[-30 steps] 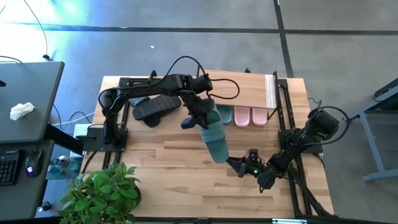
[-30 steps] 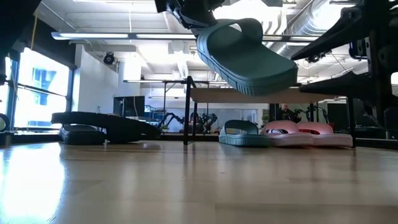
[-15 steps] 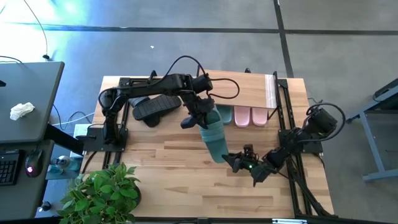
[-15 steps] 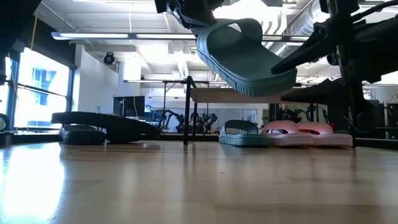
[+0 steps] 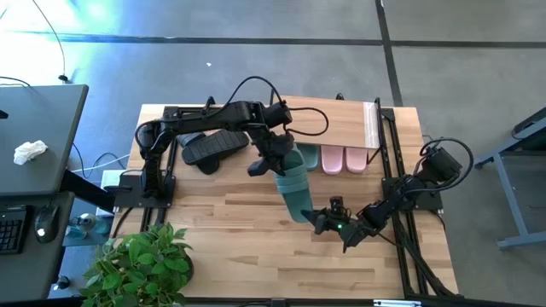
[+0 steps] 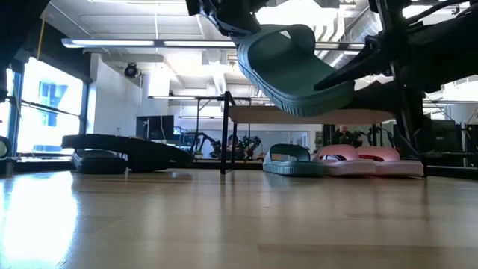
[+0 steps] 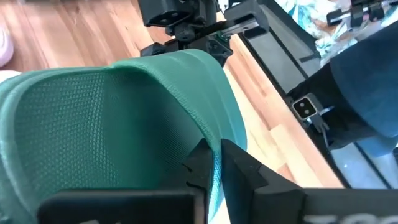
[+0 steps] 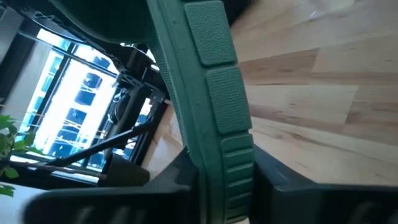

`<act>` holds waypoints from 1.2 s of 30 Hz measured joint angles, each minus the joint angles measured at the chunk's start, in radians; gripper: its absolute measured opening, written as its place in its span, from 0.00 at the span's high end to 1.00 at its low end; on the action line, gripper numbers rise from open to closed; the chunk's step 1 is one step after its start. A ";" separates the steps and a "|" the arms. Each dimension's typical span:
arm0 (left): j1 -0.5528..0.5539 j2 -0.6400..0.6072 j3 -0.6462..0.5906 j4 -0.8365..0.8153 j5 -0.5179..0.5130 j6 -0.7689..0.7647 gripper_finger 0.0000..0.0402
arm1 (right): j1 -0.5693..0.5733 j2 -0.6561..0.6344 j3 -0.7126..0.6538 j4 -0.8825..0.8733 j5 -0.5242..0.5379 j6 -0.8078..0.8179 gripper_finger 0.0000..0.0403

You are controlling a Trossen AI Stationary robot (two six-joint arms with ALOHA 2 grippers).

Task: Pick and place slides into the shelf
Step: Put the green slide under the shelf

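both grippers clamp one dark green slide (image 5: 294, 192) aloft — left gripper (image 5: 275, 159) on strap, right gripper (image 5: 320, 222) on sole edge.

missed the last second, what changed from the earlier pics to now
The right gripper moved in toward the raised dark green slide and closed its fingers on its free end. The left gripper kept its hold on the strap end. The pink pair, the other green slide and the black pair stayed put.
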 joint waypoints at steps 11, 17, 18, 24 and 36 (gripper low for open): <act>0.000 -0.003 0.000 -0.009 0.016 0.122 0.67 | 0.066 0.000 0.000 -0.010 0.009 0.050 0.91; 0.028 -0.016 0.000 -0.050 0.022 0.115 0.52 | 0.177 0.000 0.000 -0.058 0.006 0.288 0.91; 0.030 -0.023 0.000 -0.062 0.021 0.115 0.51 | 0.196 0.000 0.000 -0.076 0.003 0.357 0.91; 0.040 -0.079 0.000 -0.167 0.004 0.205 0.48 | 0.240 0.000 0.000 -0.187 -0.060 0.742 0.91; -0.125 -0.139 0.000 -0.255 -0.150 0.403 0.59 | 0.043 0.000 -0.010 -0.070 -0.232 0.752 0.91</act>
